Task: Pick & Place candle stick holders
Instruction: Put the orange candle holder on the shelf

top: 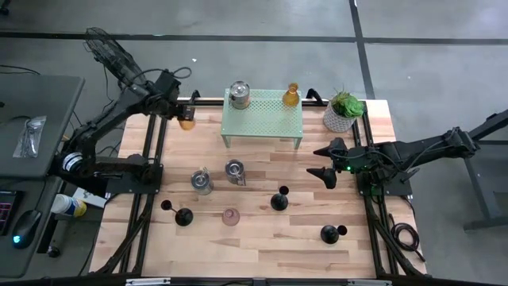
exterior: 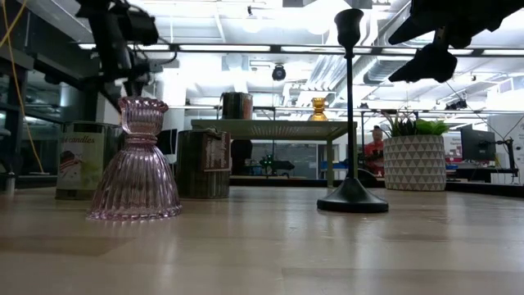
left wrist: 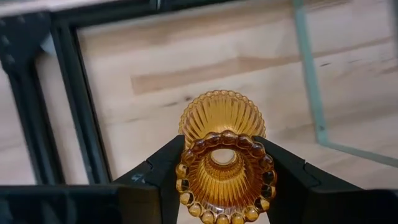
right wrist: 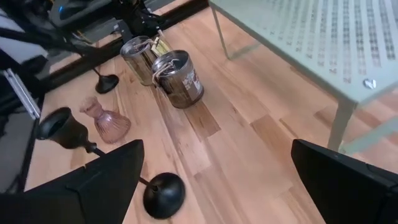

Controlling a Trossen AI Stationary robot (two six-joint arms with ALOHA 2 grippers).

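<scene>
My left gripper (top: 185, 117) is shut on an amber glass holder (left wrist: 222, 163) over the table's far left part, next to the pale green rack (top: 263, 117). My right gripper (top: 324, 171) is open and empty above the table's right side; its fingers stand wide apart in the right wrist view (right wrist: 217, 149). A silver cup (top: 239, 95) and a second amber holder (top: 291, 95) stand on the rack. Two silver cups (top: 202, 181) (top: 235, 171), a pink glass holder (top: 230, 216) and three black sticks (top: 279, 200) (top: 184, 216) (top: 329, 233) stand on the table. My left gripper pinches the amber holder between its two fingers (left wrist: 163, 169) at the beaded upper rim (left wrist: 186, 163), one finger on each side. The fingers come from above, pointing down. The holder stays upright, its ribbed base (left wrist: 219, 113) below; the base is clear of the table.
A green plant in a white pot (top: 343, 110) stands at the far right corner, next to the rack. Black frame rails (top: 151, 159) run along the table's left and right sides. Bare wood lies between the rack and the right gripper.
</scene>
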